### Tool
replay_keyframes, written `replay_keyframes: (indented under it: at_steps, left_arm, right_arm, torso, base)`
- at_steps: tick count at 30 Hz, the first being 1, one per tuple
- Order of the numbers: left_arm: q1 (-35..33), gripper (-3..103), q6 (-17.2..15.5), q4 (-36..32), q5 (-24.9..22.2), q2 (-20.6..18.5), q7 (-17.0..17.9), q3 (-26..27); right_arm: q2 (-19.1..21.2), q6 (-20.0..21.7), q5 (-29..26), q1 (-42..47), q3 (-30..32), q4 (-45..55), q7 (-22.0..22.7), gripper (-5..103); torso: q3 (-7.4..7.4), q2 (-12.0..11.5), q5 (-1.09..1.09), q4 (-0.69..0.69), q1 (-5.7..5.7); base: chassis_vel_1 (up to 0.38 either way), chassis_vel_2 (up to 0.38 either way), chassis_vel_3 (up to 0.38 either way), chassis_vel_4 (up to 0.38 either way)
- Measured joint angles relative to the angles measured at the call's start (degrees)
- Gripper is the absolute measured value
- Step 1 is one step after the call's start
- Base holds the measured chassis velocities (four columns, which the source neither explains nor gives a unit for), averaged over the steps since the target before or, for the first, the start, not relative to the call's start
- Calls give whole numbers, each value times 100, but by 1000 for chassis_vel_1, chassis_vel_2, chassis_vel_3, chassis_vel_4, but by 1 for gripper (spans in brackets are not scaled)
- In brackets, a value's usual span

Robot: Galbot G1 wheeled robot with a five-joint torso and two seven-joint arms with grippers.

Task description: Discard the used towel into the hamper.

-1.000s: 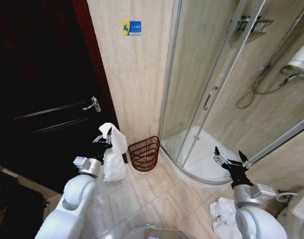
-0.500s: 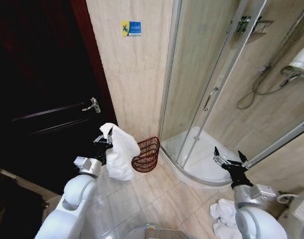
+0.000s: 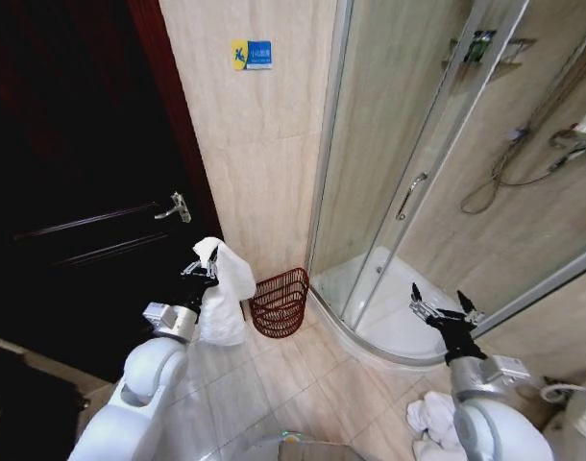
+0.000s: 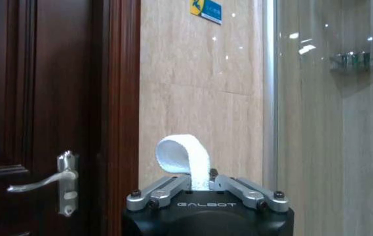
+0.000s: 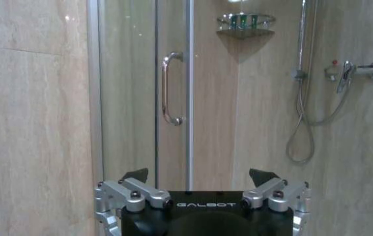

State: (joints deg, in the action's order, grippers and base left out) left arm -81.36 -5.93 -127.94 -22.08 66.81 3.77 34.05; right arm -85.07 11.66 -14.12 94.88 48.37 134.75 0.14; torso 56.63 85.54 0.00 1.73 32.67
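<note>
A white used towel (image 3: 222,296) hangs from my left gripper (image 3: 201,266), which is shut on its top fold. In the left wrist view the towel (image 4: 186,160) loops up out of the shut gripper (image 4: 203,183). The reddish-brown wire hamper (image 3: 280,302) stands on the tiled floor against the wall, just right of the hanging towel and lower than it. My right gripper (image 3: 441,303) is held up at the right with its fingers spread open and nothing between them, facing the shower; the right wrist view shows that gripper (image 5: 199,175) the same way.
A dark wooden door with a silver handle (image 3: 176,206) stands left of the towel. A glass shower enclosure (image 3: 408,197) curves out to the hamper's right. More white towels (image 3: 435,418) lie on the floor near my right arm.
The whole head view has shifted as the camera moved. The towel swung out to the right and now hangs straighter again by the hamper. Both grippers hold their poses.
</note>
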Motion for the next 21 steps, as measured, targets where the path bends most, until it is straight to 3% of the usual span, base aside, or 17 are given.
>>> replay_keyframes:
  at_steps: [17, 21]
  left_arm:
    - [57, 2, 9, 85, -59, -105, -49, -11]
    - [312, 2, 146, 475, -139, -283, -222, -133]
  right_arm:
    - [-12, 0, 19, 27, -24, 7, -14, 100]
    - [-47, 22, 185, 25, -52, 37, 2, 100]
  torso:
    - [0, 0, 0, 0, 1]
    - [0, 0, -1, 0, 1]
  base:
    - [-56, 61, 57, -56]
    - [-13, 12, 6, -9]
